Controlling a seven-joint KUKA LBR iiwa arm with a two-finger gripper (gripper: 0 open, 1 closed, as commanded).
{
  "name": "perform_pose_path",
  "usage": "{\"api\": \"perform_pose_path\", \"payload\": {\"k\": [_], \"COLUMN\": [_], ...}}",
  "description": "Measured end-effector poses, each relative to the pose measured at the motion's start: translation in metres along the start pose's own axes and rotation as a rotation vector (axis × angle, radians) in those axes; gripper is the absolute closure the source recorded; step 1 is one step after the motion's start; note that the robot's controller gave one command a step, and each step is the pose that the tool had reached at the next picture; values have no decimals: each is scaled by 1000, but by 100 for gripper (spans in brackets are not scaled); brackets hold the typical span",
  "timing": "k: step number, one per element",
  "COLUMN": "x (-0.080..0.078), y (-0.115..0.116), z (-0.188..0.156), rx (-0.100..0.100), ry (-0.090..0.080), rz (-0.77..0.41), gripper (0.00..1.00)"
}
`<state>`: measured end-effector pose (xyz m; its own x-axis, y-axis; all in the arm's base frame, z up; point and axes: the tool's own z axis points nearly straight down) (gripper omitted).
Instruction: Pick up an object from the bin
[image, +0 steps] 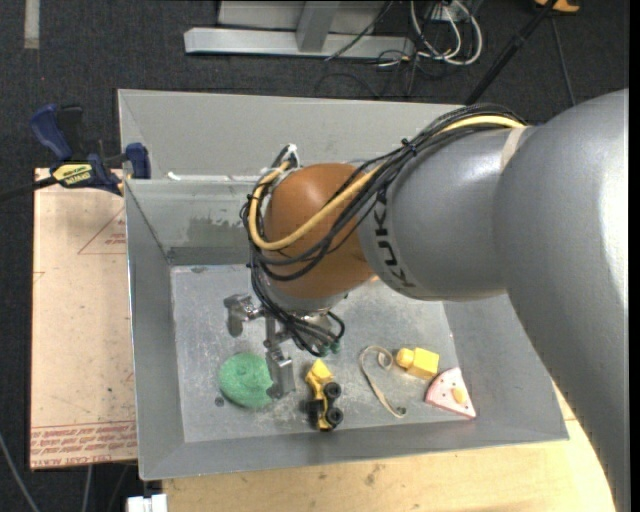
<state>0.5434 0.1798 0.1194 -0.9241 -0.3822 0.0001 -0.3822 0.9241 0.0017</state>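
Note:
My gripper (261, 358) hangs under the orange wrist cover, low in the front left part of the bin, and stands open. One finger (282, 372) reaches down between a green rounded lump (243, 381) and a small yellow and black toy vehicle (321, 394). The other finger (237, 316) is up and to the left, behind the green lump. Nothing shows between the fingers. The green lump lies just left of the lower finger, touching or nearly touching it.
Right of the vehicle lie a thin tan loop (381, 378), a yellow block (416, 361) and a pink wedge with yellow spots (450, 392). The arm and its cables cover the bin's back right. Bare floor shows at the back left.

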Motion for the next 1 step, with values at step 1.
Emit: {"api": "perform_pose_path", "payload": {"k": [1], "x": [19], "y": [12], "z": [49], "rx": [0], "ry": [-2], "rz": [-22], "gripper": [0]}}
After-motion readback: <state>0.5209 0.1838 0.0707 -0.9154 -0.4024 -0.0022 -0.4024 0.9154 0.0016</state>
